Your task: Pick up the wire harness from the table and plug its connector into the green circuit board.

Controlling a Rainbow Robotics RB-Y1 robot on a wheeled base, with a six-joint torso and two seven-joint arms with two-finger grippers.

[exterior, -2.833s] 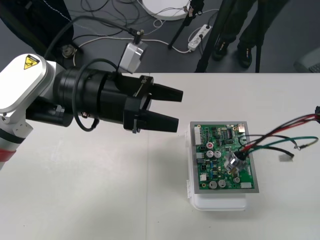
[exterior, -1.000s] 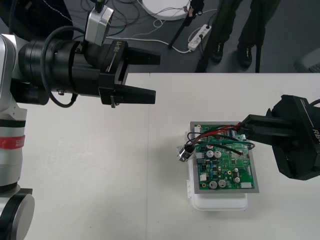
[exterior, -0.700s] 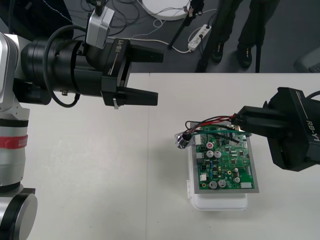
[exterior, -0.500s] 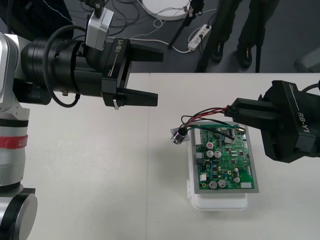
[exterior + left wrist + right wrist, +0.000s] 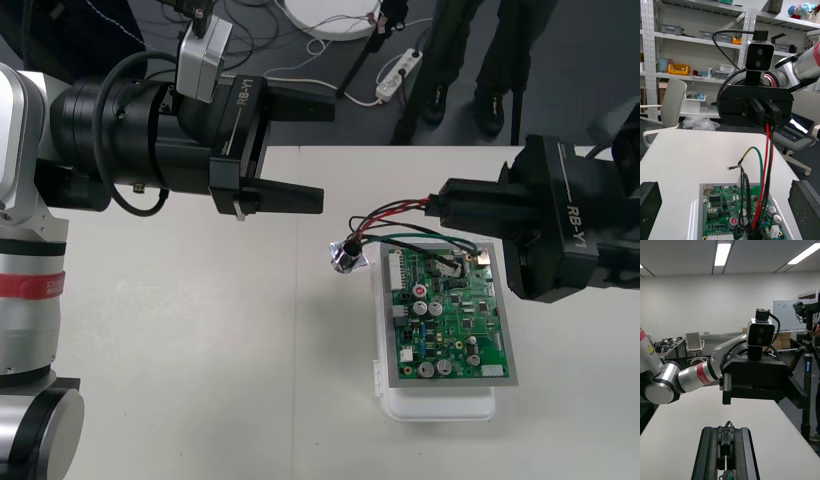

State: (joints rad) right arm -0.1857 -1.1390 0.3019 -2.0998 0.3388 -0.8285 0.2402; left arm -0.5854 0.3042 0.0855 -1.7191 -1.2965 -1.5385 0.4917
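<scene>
Harness [image 5: 350, 255] lifted off board [image 5: 450, 320] — clamped in right tool [image 5: 443, 207]; left tool [image 5: 326, 152] agape.

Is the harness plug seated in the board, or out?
Out: the right tool holds the harness raised over the green board's far edge, socket dangling beside it.

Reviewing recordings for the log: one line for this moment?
right gripper shut on harness by board's far edge | socket hangs beside board | left gripper open, hovering nearby
</scene>
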